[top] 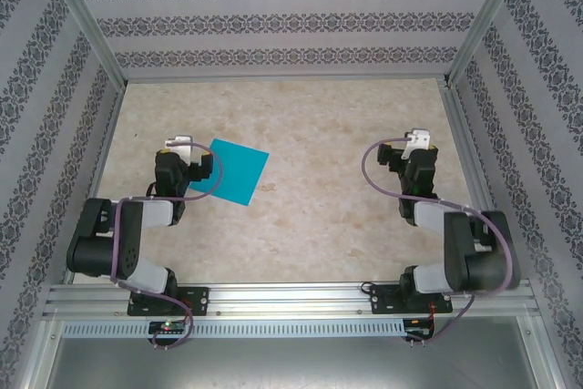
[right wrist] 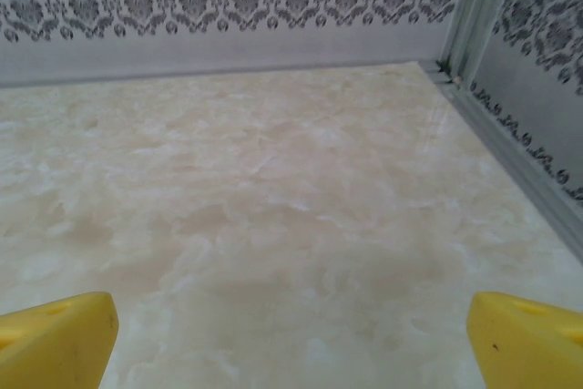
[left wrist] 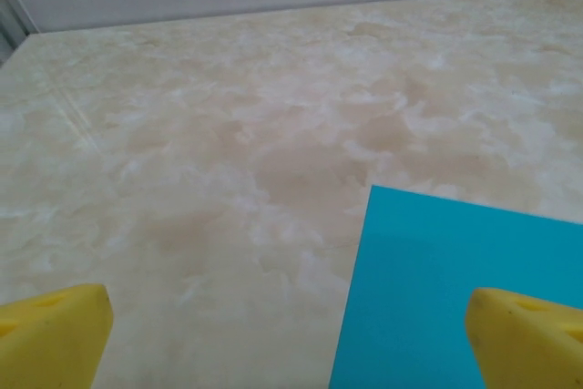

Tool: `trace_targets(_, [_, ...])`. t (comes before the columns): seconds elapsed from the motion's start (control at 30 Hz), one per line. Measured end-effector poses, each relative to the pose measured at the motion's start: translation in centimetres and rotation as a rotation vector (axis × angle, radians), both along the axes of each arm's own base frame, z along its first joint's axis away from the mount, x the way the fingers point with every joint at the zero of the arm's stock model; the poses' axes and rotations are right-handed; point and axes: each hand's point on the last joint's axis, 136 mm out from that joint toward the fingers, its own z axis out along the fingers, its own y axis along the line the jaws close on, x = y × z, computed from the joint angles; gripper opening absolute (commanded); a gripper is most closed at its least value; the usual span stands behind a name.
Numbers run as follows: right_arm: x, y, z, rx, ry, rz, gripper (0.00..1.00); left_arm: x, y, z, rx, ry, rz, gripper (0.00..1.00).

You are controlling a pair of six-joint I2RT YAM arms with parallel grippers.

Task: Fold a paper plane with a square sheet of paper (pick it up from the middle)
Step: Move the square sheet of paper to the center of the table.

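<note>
The square sheet of paper (top: 235,170) is teal-blue and lies flat and uncreased on the marbled table, left of centre, turned slightly askew. My left gripper (top: 182,154) sits at the sheet's left edge, low over the table. In the left wrist view the sheet (left wrist: 455,289) fills the lower right. The left gripper (left wrist: 290,334) is open, and its right yellow finger (left wrist: 528,334) is over the paper while the left finger (left wrist: 50,325) is over bare table. My right gripper (top: 417,145) hangs far to the right, open (right wrist: 291,339) over bare table, its yellow fingers (right wrist: 55,334) wide apart.
Patterned walls on metal posts enclose the table (top: 310,225) at the back and on both sides. In the right wrist view the right wall's rail (right wrist: 510,152) runs close by. A metal rail (top: 291,298) at the near edge carries both arm bases.
</note>
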Motion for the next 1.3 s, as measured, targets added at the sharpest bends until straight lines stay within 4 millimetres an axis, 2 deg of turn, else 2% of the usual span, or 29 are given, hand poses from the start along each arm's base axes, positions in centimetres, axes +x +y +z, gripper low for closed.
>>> trace_targets(0.17, [-1.3,1.4,6.6,0.051,-0.087,-0.002,0.98,0.3,0.6,6.6,-0.069,-0.068,0.065,1.0])
trace_targets(0.23, [-1.9,2.3,8.7,0.101,-0.086,-0.001,0.98,-0.1,0.8,9.2,-0.119,-0.083,0.092,1.0])
trace_targets(0.33, [-2.5,2.7,10.7,0.194,-0.049,-0.023,0.98,-1.1,1.2,11.6,-0.208,-0.07,0.143,1.0])
trace_targets(0.4, [-2.6,3.2,11.0,0.229,-0.009,-0.029,0.98,-1.8,1.3,12.5,-0.261,-0.037,0.177,1.0])
trace_targets(0.5, [-2.7,5.3,9.6,0.249,0.097,-0.003,0.98,-2.7,1.4,13.1,-0.303,0.028,0.205,1.0])
trace_targets(0.57, [-2.7,7.5,7.7,0.247,0.195,0.032,0.98,-3.2,1.2,12.9,-0.313,0.075,0.21,1.0])
trace_targets(0.63, [-2.9,10.6,5.4,0.231,0.297,0.087,0.98,-4.0,1.1,12.2,-0.318,0.126,0.216,1.0])
trace_targets(0.7, [-3.5,14.3,3.2,0.203,0.389,0.157,0.98,-4.9,1.1,11.4,-0.323,0.168,0.226,1.0])
trace_targets(0.8, [-4.4,20.5,0.9,0.164,0.494,0.268,0.98,-5.9,1.1,11.4,-0.334,0.186,0.226,1.0])
trace_targets(1.03, [-4.6,35.1,-1.8,0.064,0.599,0.462,0.98,-6.9,1.1,12.0,-0.348,0.179,0.228,1.0])
trace_targets(1.13, [-4.9,40.2,-3.3,0.016,0.623,0.515,0.98,-7.1,1.2,11.6,-0.352,0.193,0.244,1.0])
trace_targets(1.23, [-5.5,43.3,-5.2,-0.022,0.66,0.549,0.98,-7.3,1.5,11.4,-0.35,0.201,0.262,1.0])
trace_targets(1.3, [-5.5,44.2,-6.4,-0.043,0.69,0.552,0.97,-7.4,1.6,11.3,-0.351,0.205,0.273,1.0])
